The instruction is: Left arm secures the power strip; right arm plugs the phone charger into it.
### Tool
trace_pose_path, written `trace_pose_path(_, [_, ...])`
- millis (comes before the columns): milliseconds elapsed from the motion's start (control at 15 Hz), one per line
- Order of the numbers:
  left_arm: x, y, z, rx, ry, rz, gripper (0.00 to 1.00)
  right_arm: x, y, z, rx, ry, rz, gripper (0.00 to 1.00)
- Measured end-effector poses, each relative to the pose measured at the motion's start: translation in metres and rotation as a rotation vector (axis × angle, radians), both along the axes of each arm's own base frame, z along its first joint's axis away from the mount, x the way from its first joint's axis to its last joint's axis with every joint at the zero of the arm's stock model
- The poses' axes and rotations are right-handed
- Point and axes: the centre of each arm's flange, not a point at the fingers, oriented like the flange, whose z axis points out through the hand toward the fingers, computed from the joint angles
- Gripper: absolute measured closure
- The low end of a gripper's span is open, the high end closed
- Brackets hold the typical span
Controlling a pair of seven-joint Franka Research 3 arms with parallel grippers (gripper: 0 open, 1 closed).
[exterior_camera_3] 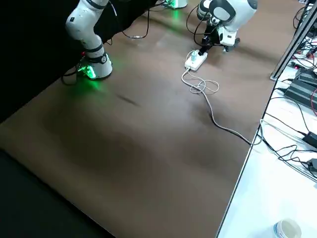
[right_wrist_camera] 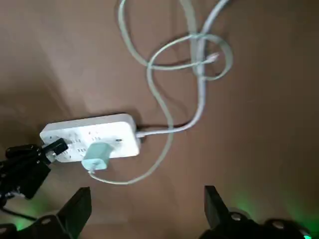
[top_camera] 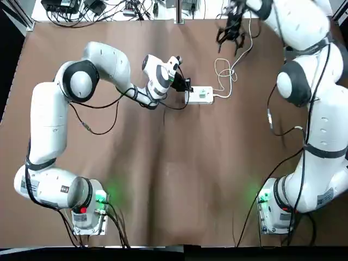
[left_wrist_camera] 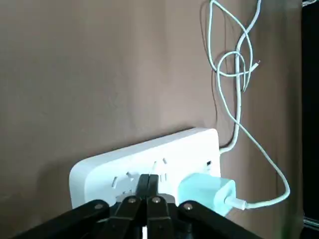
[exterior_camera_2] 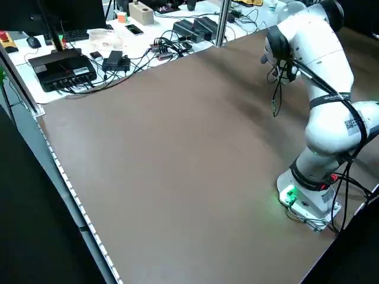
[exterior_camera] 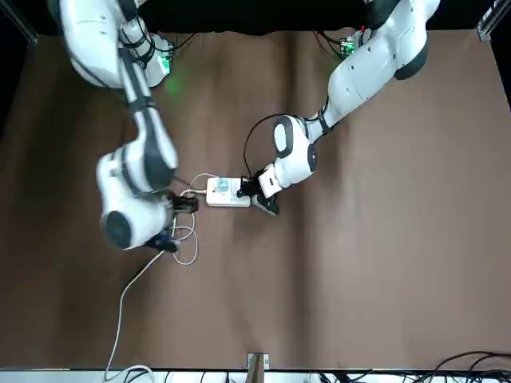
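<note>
1. Nearest your left wrist camera, the left gripper (left_wrist_camera: 145, 201) has its two fingers pressed together, their tips resting on the top face of the power strip (left_wrist_camera: 144, 167), on the sockets near one end.
2. Just beside those closed fingertips you see the phone charger (left_wrist_camera: 205, 193), a teal cube seated in the face of the strip, with its thin white cable (left_wrist_camera: 259, 164) running out from the cube's side.
3. Beyond the charger, at the strip's far end from the left jaws, the thick white cord (left_wrist_camera: 230, 130) leaves the block and runs past the thin cable's loose loops on the brown table (left_wrist_camera: 99, 74).
4. From overhead, the left gripper (top_camera: 184, 85) meets the strip (top_camera: 200, 95) at the end facing the left arm (top_camera: 103, 68); the strip lies flat near the middle of the table's far half.
5. The right gripper (right_wrist_camera: 144, 211) hangs above and apart from the strip (right_wrist_camera: 89, 137), fingers spread wide with nothing between them. Below those open jaws you can see the charger (right_wrist_camera: 97, 155) plugged in, and the left arm's dark fingers (right_wrist_camera: 52, 148) touching the strip's end.
6. In the overhead view the right gripper (top_camera: 232, 28) sits well beyond the cable loops (top_camera: 225, 73), near the table's far edge, with the right arm (top_camera: 312, 103) bent along the side.
7. In the right side view, the cord (exterior_camera_3: 223, 126) trails from the strip (exterior_camera_3: 195, 60) across the table and off its edge.
</note>
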Motion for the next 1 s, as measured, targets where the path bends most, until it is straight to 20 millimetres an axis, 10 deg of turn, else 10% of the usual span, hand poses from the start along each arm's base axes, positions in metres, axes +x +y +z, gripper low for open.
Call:
trace_pose_path(267, [0.005,0.001,0.001,-0.003,0.002,0.022,0.99,0.033,-0.145,0.076,0.091,-0.107,-0.034,0.0])
trace_pose_path(533, [0.01,-0.001,0.006,-0.014,0.013,0.047,0.99,0.017,-0.251,0.159,0.128,-0.234,-0.063,0.0])
trace_pose_path(733, [0.015,-0.002,0.013,-0.023,0.011,0.062,0.99,-0.011,-0.28,0.227,0.094,-0.331,-0.048,0.0])
trace_pose_path(1000, [0.025,0.001,0.038,-0.042,-0.004,0.064,0.99,-0.029,-0.261,0.263,-0.007,-0.369,0.02,0.0])
